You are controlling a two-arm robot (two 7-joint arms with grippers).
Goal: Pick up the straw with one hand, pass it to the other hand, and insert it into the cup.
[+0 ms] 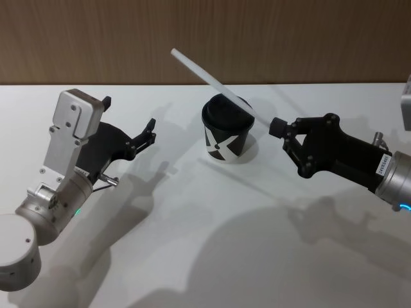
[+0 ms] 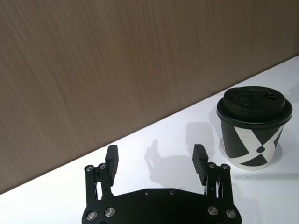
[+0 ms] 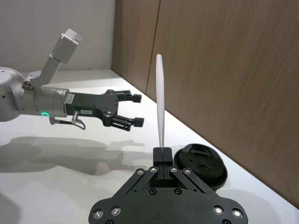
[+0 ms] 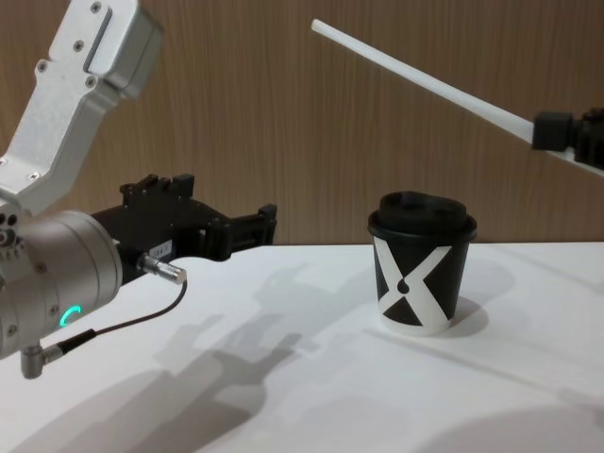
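Observation:
My right gripper point(image 1: 277, 126) is shut on the lower end of the white straw point(image 1: 212, 80), just right of the cup and above the table. The straw slants up and away to the left, passing over the black lidded cup point(image 1: 226, 131) with its white X. In the chest view the straw point(image 4: 425, 87) hangs well above the cup point(image 4: 420, 269), pinched by the right gripper point(image 4: 557, 130). The right wrist view shows the straw point(image 3: 160, 102) rising from the shut fingertips point(image 3: 162, 154), the cup's lid point(image 3: 203, 165) below. My left gripper point(image 1: 128, 117) stands open and empty, left of the cup point(image 2: 254, 135).
The white table point(image 1: 212, 244) carries just the cup and the arms' shadows. A brown wood-grain wall point(image 1: 205, 32) runs along its far edge. The left arm's silver wrist point(image 4: 57, 274) with a green ring light fills the near left side.

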